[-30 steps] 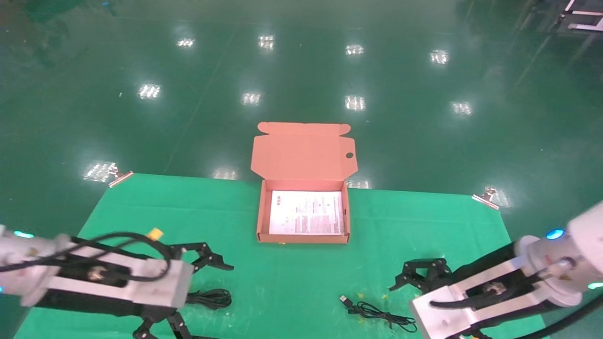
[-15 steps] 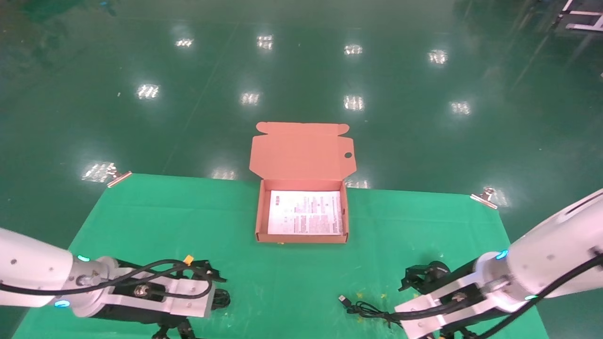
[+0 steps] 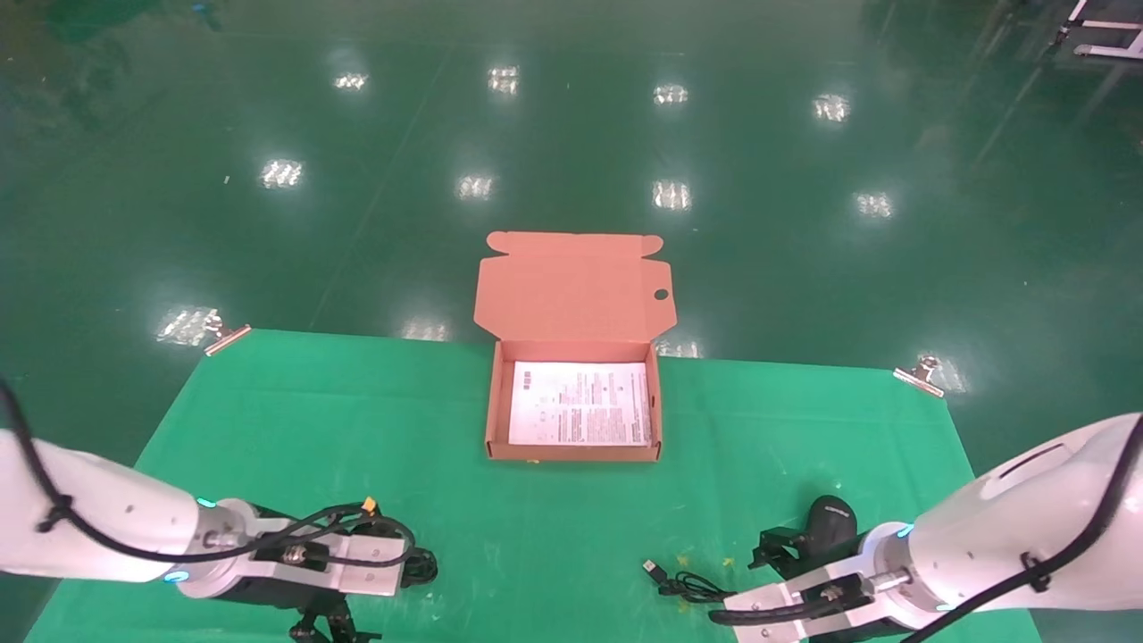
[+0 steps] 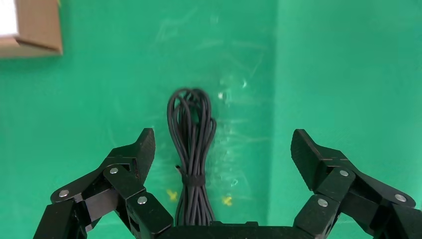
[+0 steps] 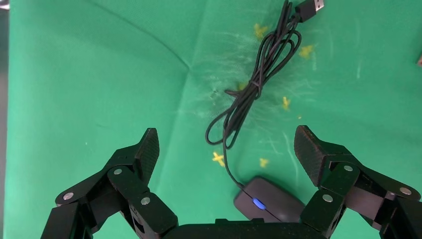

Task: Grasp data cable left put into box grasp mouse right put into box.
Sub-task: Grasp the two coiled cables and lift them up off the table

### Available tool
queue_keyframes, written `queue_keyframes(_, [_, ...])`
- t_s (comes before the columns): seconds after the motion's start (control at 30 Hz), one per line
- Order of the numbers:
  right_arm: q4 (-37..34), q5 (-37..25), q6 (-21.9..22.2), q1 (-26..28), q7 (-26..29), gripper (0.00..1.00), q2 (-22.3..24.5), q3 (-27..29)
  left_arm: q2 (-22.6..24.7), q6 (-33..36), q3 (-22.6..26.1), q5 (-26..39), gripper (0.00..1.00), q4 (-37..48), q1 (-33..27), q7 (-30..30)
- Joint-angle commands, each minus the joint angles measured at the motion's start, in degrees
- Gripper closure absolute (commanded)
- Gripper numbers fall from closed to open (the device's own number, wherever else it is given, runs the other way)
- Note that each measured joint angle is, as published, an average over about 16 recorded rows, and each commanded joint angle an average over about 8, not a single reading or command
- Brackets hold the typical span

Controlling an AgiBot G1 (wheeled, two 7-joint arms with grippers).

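Cable (image 4: 191,149): we are straddling it lengthwise with our wide-open, empty left gripper (image 4: 221,149), while our right gripper (image 5: 226,154), equally open, is hovering over mouse (image 5: 268,199).

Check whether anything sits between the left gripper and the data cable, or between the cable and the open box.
Nothing visible does. The left gripper is open with the data cable lying on the green mat between its fingers. Only bare mat lies between the cable and the box, whose lid stands open.
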Motion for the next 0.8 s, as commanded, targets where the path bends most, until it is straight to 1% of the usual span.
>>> queue_keyframes(0.03, [-0.6, -0.9, 0.9, -0.8, 1.1, 0.00, -0.5, -0.2, 1.2, -0.9, 0.5, 1.3, 0.00, 2.8, -0.2, 0.5])
queue_keyframes(0.23, [-4.6, -2.9, 3.3, -1.7, 1.9, 0.00, -2.8, -0.6, 4.2, -3.5, 0.1, 1.7, 0.00, 12.9, -1.9, 0.9])
queue_keyframes(0.5, [-10.3, -1.9, 4.6, -1.9, 0.7, 0.00, -5.2, -0.4, 6.4, -4.2, -1.2, -0.3, 0.00, 24.4, -3.7, 1.4])
queue_keyframes(0.8, [-15.4, -0.9, 6.5, -2.6, -0.1, 0.00, -7.3, 0.0, 8.3, -5.5, -1.7, -1.6, 0.01, 32.7, -5.2, 6.9])
